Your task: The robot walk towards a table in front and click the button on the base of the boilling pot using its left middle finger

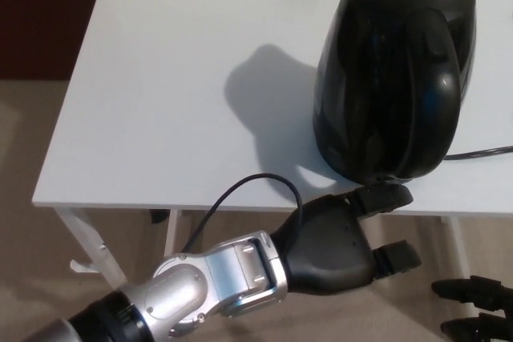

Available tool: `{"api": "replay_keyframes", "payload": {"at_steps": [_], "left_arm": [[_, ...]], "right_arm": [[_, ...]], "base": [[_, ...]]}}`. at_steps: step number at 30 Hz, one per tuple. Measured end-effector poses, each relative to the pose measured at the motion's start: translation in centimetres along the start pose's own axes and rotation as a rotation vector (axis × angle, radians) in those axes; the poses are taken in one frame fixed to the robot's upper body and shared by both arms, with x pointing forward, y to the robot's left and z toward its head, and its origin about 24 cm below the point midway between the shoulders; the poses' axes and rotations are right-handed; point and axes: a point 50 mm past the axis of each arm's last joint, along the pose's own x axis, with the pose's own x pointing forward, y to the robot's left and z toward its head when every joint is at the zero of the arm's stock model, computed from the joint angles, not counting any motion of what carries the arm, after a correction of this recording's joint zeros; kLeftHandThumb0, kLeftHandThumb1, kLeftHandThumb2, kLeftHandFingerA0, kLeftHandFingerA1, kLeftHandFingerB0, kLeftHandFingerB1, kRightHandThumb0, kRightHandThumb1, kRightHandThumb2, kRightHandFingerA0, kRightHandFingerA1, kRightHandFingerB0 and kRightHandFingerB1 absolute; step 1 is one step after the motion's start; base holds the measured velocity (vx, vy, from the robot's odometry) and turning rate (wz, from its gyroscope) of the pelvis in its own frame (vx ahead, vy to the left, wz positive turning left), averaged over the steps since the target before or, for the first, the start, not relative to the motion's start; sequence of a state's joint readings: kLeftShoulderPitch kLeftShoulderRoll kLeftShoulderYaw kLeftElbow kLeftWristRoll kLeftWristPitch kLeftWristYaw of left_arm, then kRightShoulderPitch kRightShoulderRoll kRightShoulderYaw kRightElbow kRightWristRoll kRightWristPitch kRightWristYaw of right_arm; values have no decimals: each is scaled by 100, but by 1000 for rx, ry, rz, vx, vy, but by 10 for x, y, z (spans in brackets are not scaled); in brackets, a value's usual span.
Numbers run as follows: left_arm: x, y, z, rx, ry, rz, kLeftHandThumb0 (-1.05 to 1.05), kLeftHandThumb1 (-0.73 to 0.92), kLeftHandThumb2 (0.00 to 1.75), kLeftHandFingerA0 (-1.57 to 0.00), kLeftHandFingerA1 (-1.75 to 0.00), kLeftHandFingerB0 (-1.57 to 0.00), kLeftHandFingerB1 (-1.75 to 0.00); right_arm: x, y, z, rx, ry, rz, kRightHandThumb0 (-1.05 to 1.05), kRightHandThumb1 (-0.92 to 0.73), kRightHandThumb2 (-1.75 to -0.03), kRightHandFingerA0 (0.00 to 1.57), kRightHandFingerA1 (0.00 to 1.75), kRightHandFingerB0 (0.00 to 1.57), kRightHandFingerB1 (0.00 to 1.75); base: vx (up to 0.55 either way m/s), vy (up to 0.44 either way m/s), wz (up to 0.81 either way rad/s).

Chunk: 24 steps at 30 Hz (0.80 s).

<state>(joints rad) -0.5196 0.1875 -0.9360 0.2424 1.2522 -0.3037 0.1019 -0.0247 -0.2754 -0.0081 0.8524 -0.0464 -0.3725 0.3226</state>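
A black pot stands on the right part of a white table, close to the near edge, its handle facing the camera. A black cord runs from its right side off toward the picture's right. The pot throws a dark shadow on the tabletop to its left.

The left hand reaches in from the lower left on a silver forearm, with a thin black cable looping above the wrist. The hand holds nothing. Its fingers are spread apart: the upper finger stretches out to the front foot of the pot, its tip right at the base where a small button would sit, though the button itself is covered by the fingertip and cannot be made out. The lower finger points right, well below the table edge and clear of everything.

The right hand shows only as dark fingertips in the lower right corner, below the table; it is spread

Beige floor lies under the table, and a white table leg shows at the left
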Motion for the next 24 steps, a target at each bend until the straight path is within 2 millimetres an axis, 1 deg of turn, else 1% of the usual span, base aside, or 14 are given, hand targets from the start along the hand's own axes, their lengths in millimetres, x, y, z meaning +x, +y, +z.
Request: {"api": "replay_keyframes", "payload": {"at_steps": [1,4,5,6,7,11,12,14,15,21,23,24], "left_arm": [[0,0,0,2,0,0,-54,47,55,-19,-27,-19,-28],[2,2,-2,8,1,0,-52,48,56,-20,-28,-20,-28],[3,1,-3,8,3,-2,-29,30,88,-5,-50,-5,-50],[4,1,-4,6,5,-6,-29,30,88,-5,-50,-5,-50],[4,0,-4,4,8,-10,-50,49,56,-19,-28,-19,-28],[4,-2,-6,-3,16,-19,-50,50,56,-18,-28,-20,-28],[4,-3,-6,-4,17,-21,-49,52,57,-18,-28,-20,-28],[4,-4,-7,-7,21,-26,-48,52,57,-19,-28,-20,-29],[4,-4,-7,-9,22,-28,-48,52,57,-19,-28,-20,-28],[3,-8,-9,-20,31,-48,-46,53,57,-18,-28,-19,-28],[4,-10,-9,-24,34,-60,-47,54,57,-18,-28,-19,-28],[4,-11,-9,-25,34,-66,-52,50,67,-14,-34,-14,-33]], "right_arm": [[0,0,0,0,2,-1,-22,-56,-57,52,44,52,41],[2,-1,1,-1,10,-9,-21,-56,-57,51,43,51,40],[3,-1,2,0,13,-12,-21,-56,-57,50,43,50,40],[3,-1,2,0,15,-14,-21,-56,-57,50,43,50,40],[3,-1,2,0,16,-16,-22,-56,-57,47,42,44,38],[4,-2,5,0,17,-22,-22,-57,-57,51,43,45,39],[4,-2,5,0,16,-23,-23,-57,-57,49,42,43,38],[5,-2,5,-1,20,-25,-22,-57,-57,49,42,44,38],[5,-2,5,-1,22,-26,-22,-57,-57,47,42,45,38],[5,-2,6,1,27,-29,-24,-57,-57,46,42,44,38],[5,-3,7,0,27,-31,-25,-56,-57,43,41,42,38],[6,-3,7,-1,29,-32,-25,-56,-57,43,41,39,37]], "base": [[0,0,0],[0,0,0],[0,0,0],[0,0,0],[0,0,0],[0,0,0],[0,0,0],[0,0,0],[0,0,0],[0,0,0],[0,0,0],[0,0,0]]}}
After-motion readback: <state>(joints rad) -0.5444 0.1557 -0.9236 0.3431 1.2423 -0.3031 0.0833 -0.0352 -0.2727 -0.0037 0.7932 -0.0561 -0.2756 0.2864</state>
